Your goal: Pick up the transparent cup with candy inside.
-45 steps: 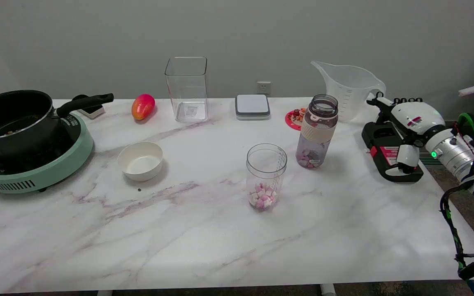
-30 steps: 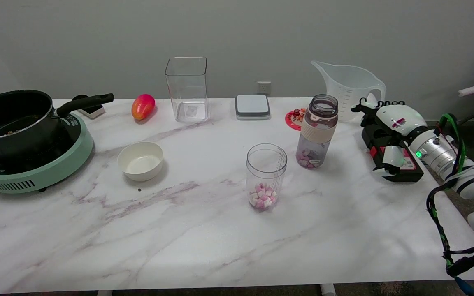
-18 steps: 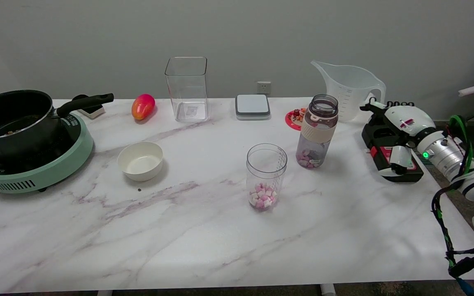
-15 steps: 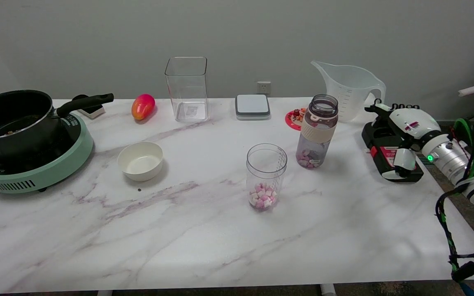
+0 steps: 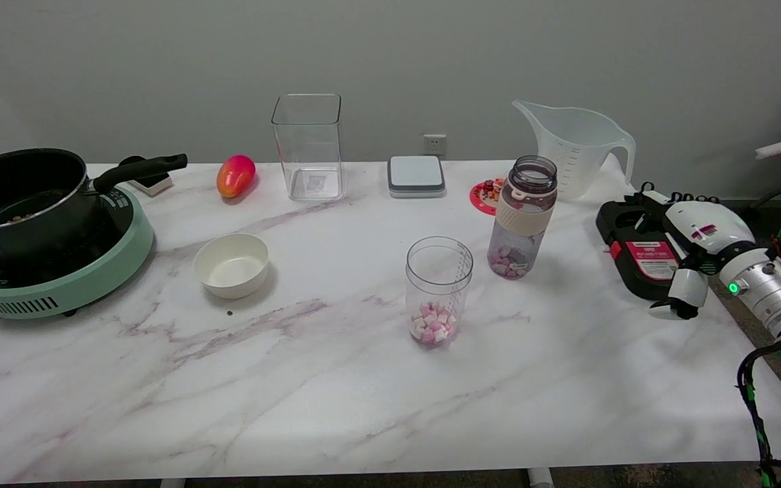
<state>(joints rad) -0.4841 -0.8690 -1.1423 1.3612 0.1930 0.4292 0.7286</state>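
From my seat at the controls, the transparent cup with the pink and white candy in the bottom is sitting upright about mid-worktop, a bit right of centre, nothing touching it. Just behind it to the right is a tinted water bottle with a beige sleeve and some candy inside too — the two stand close but apart.

My right hand is way over at the right edge of the marble worktop, well apart from the cup. It's hovering over the near corner of a black device with a red label. The fingers look spread with nothing in them, the thumb hanging down toward the worktop and the others pointing off toward the far side. Can't tell whether the thumb tip actually touches the surface.

Rest of the scene: a white bowl left of the cup, a black pot on a green induction cooker at the far left, and along the back a red-orange mango, a tall clear square container, a small white-and-grey scale, a little red dish partly hidden behind the bottle, and a big clear measuring jug.
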